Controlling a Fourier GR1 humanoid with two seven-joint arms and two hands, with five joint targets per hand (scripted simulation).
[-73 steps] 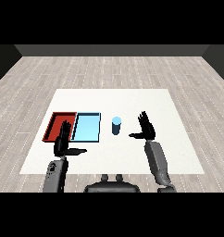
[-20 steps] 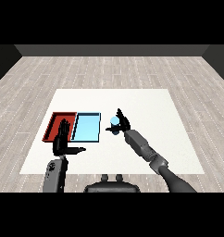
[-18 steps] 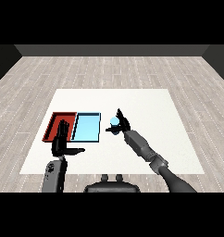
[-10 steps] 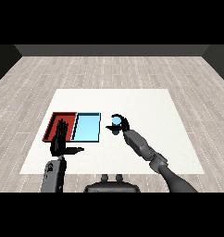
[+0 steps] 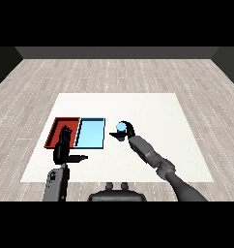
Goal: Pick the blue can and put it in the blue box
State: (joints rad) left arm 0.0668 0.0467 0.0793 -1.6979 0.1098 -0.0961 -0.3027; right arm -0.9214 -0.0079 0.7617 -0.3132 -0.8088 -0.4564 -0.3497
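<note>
Now the right hand [image 5: 127,131] curls round the blue can [image 5: 121,128] (just beside the light blue tray [image 5: 90,134]); left hand [image 5: 64,149] open, fingers straight.

Two trays lie side by side at the left of centre in the frame: one red tray [image 5: 55,130] on the outside and one light blue tray [image 5: 91,132] next to it, both on the single white table [image 5: 153,109] that fills the middle of the frame. There is one blue can [image 5: 121,129], just right of the light blue tray near the frame's centre. Two black hands show, the left hand [image 5: 64,150] at lower left and the right hand [image 5: 127,131] at the can, each on one of two grey forearms.
</note>
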